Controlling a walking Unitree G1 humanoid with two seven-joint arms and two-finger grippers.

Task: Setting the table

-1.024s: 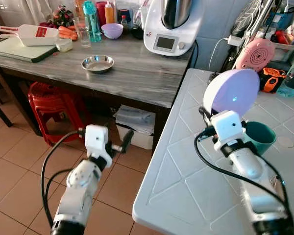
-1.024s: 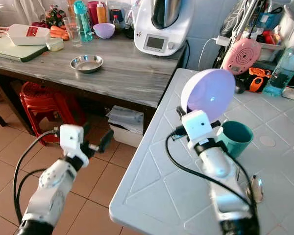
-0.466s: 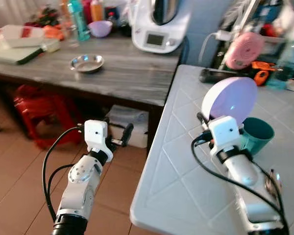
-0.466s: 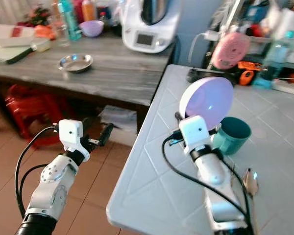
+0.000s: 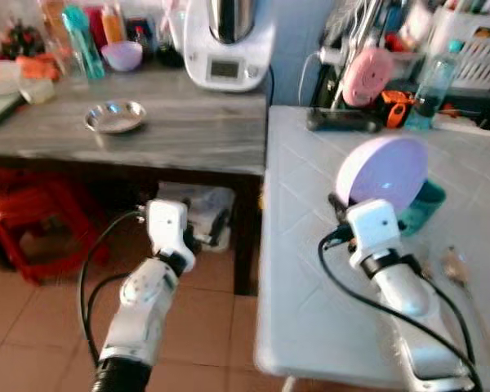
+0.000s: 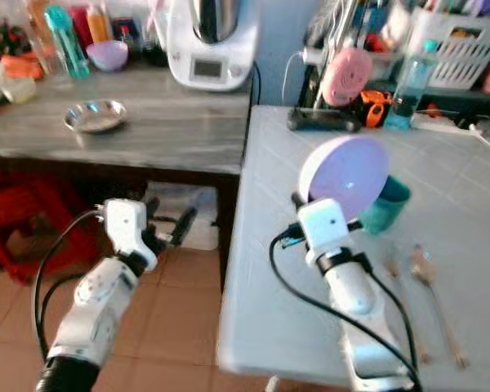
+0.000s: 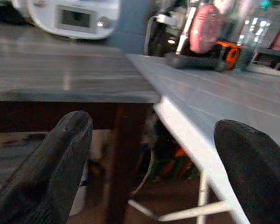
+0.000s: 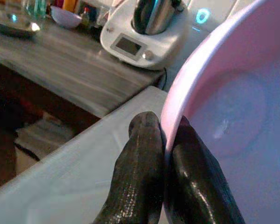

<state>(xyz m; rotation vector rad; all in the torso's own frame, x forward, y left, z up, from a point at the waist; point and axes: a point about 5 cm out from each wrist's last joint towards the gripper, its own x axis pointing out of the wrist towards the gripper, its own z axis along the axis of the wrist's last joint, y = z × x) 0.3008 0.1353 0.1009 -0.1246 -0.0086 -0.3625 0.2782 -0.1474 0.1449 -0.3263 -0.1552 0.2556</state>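
Standing at the white desk (image 6: 294, 269). Right gripper (image 8: 164, 140) holds the lilac bowl (image 6: 344, 178) tilted on edge above the desk, fingers pinched tight on its rim, bowl at 2 o'clock from them. Teal cup (image 6: 382, 204) just behind; spoons (image 6: 429, 282) at 4 o'clock. Left gripper (image 7: 149, 154) idle, fingers spread wide, holding nothing.

Teal cup (image 5: 425, 204) mostly behind bowl (image 5: 382, 173)
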